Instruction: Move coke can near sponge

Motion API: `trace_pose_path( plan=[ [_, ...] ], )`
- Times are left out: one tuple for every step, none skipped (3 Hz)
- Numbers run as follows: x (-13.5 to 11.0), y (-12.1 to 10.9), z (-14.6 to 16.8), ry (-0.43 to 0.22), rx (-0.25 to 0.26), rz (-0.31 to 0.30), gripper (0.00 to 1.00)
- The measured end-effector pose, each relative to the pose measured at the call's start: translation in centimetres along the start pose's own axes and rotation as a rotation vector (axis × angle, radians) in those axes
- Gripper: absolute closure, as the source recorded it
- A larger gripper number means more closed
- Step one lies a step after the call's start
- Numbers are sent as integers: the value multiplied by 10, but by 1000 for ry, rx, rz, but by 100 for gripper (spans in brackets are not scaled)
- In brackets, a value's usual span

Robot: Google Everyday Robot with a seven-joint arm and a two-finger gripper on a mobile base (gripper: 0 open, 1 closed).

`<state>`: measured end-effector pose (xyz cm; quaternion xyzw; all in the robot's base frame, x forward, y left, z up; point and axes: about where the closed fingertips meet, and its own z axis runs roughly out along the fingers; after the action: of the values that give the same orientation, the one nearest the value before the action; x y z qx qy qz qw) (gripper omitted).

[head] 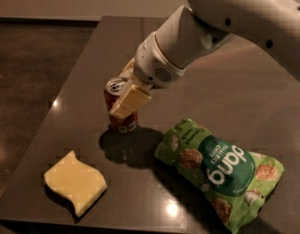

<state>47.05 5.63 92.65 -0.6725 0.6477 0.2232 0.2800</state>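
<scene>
The red coke can [120, 112] with a silver top is held upright just above the dark table [82, 82]. My gripper [127, 90] is shut on the can, one pale yellow finger [130, 100] across its front, the other behind it. The white arm comes in from the upper right. The pale yellow sponge [75, 182] with wavy edges lies flat at the table's front left corner, a short way in front and left of the can.
A green chip bag [219, 170] lies flat at the front right, close to the can's right side. The table's left edge and front edge run near the sponge. Dark floor [23, 67] lies to the left.
</scene>
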Motion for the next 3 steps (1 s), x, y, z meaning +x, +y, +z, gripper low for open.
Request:
trace_pose_path(
  plan=[
    [-7, 19, 13, -6, -47, -62, 100],
    [-9, 33, 26, 4, -74, -102, 82],
    [-8, 38, 35, 16, -88, -118, 58]
  ],
)
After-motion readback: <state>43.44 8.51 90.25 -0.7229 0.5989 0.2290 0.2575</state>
